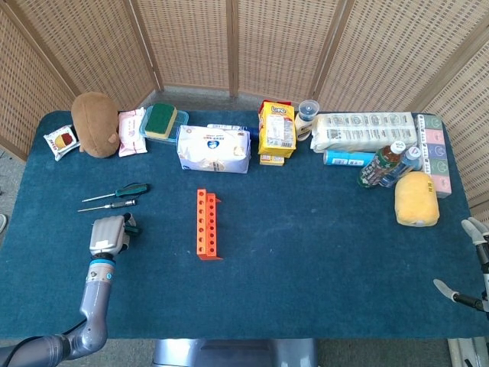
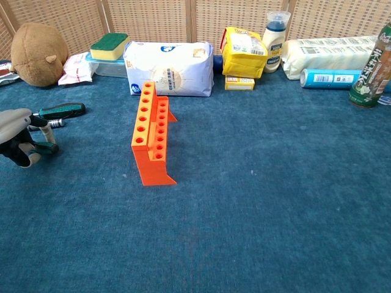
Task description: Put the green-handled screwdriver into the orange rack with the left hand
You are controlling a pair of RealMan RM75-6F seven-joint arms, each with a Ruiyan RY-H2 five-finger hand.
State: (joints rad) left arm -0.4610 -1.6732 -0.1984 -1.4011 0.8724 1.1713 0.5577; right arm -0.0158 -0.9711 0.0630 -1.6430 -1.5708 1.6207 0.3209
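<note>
The orange rack (image 1: 206,224) (image 2: 151,131) stands mid-table, its rows of holes facing up. My left hand (image 1: 108,233) (image 2: 20,135) is low over the cloth to the rack's left. Its fingers curl around a green-handled screwdriver (image 1: 131,228) (image 2: 46,147), whose handle pokes out toward the rack; the shaft is hidden by the hand. A second green-handled screwdriver (image 1: 128,189) (image 2: 61,111) and a thin silver one (image 1: 109,205) (image 2: 54,122) lie just beyond the hand. My right hand (image 1: 479,256) hovers above the table's right front corner, fingers apart and holding nothing.
Along the back edge stand a brown plush (image 1: 95,125), a sponge on a box (image 1: 161,121), a white tissue pack (image 1: 214,148), a yellow bag (image 1: 276,130), bottles (image 1: 386,164) and a yellow sponge-like block (image 1: 416,199). Blue cloth covers the table (image 1: 306,252).
</note>
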